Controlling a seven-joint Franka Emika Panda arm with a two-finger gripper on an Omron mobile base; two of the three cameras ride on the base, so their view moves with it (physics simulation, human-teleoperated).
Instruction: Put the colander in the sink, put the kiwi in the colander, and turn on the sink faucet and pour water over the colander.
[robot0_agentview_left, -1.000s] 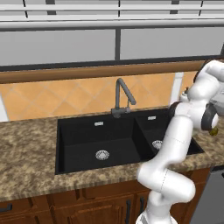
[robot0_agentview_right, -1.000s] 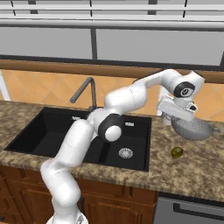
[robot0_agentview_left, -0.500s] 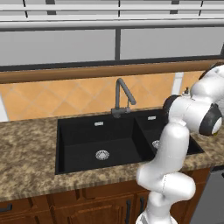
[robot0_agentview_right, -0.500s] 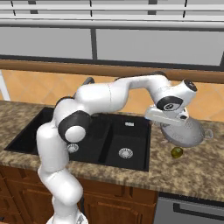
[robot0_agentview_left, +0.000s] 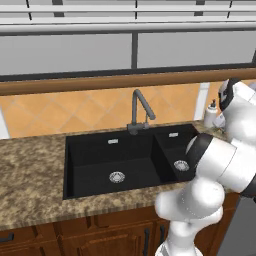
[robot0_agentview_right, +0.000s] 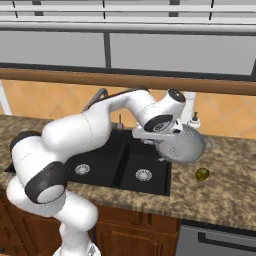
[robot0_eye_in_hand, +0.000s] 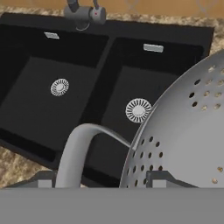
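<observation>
The pincer (robot0_agentview_right: 162, 137) has the colander (robot0_agentview_right: 182, 147) by one of its loop handles and holds it in the air, tilted, above the right edge of the black double-basin sink (robot0_agentview_right: 107, 167) and the speckled stone surface (robot0_agentview_right: 210, 195) beside it. In the hand view the colander's (robot0_eye_in_hand: 183, 140) perforated silver wall sits at the right, and its curved handle (robot0_eye_in_hand: 81, 144) arches across between the two dark finger tips (robot0_eye_in_hand: 157, 178), so the jaws look partly closed on that handle, though the actual contact is hidden at the bottom edge. Below it lie both basins, each with a round steel drain (robot0_eye_in_hand: 138, 110). The kiwi (robot0_agentview_right: 202, 173) rests on the surface to the right of the sink, near the colander but apart from it. The dark grey faucet (robot0_agentview_left: 138, 111) stands behind the sink at the divide between the basins, its spout bent forward. A white soap dispenser (robot0_agentview_left: 211, 114) stands at the back right corner.
</observation>
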